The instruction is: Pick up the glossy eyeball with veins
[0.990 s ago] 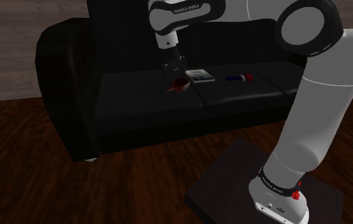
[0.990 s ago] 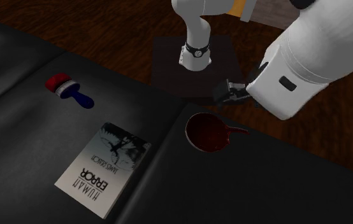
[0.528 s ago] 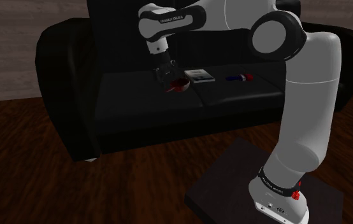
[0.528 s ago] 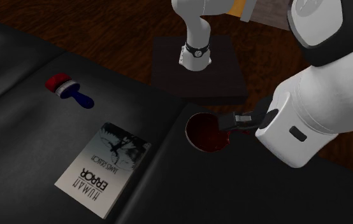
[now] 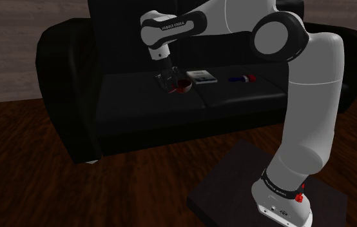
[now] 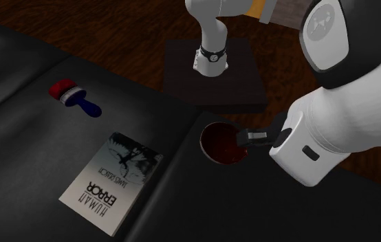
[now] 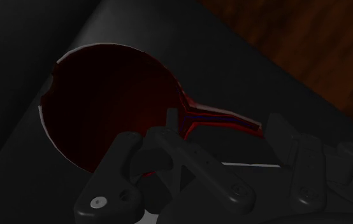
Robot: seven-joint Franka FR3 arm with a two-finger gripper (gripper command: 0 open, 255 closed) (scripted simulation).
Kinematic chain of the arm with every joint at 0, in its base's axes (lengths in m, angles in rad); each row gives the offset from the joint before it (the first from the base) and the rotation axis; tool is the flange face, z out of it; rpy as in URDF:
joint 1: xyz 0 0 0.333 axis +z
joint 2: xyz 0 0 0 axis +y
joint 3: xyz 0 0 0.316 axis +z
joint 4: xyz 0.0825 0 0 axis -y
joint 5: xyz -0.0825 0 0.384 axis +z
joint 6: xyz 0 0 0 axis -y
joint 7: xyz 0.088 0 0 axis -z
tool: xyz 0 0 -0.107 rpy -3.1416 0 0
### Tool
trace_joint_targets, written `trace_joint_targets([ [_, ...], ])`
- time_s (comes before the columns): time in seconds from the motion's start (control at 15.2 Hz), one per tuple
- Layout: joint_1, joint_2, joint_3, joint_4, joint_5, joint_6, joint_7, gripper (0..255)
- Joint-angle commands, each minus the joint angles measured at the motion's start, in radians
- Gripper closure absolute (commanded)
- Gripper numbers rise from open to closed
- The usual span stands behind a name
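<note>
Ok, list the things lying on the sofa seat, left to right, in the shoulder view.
eyeball → book → brush

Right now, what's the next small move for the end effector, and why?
Probably close the end effector. Its fingers stand apart beside the dark red eyeball on the sofa, with the eyeball's thin stalk between them, so closing should catch the stalk. Whether they already touch it is unclear.

Living room: black sofa point(image 5: 132, 97), wooden floor point(image 5: 29, 167)
</note>
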Motion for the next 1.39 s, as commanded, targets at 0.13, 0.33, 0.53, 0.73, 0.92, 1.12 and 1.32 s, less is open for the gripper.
trace_joint_targets([
  [0.13, 0.0, 0.001, 0.0, 0.0, 0.0, 0.0, 0.0, 255],
  [0.33, 0.0, 0.001, 0.0, 0.0, 0.0, 0.0, 0.0, 255],
  [0.53, 0.001, -0.002, 0.0, 0.021, 0.0, -0.023, -0.002, 255],
  [0.73, 0.002, -0.003, 0.0, 0.06, 0.0, -0.063, -0.006, 255],
  [0.92, 0.004, -0.002, 0.001, 0.102, 0.0, -0.103, -0.01, 255],
  [1.12, 0.006, 0.002, 0.001, 0.148, -0.001, -0.145, -0.015, 255],
  [1.32, 0.008, 0.009, 0.001, 0.198, -0.002, -0.189, -0.019, 255],
])
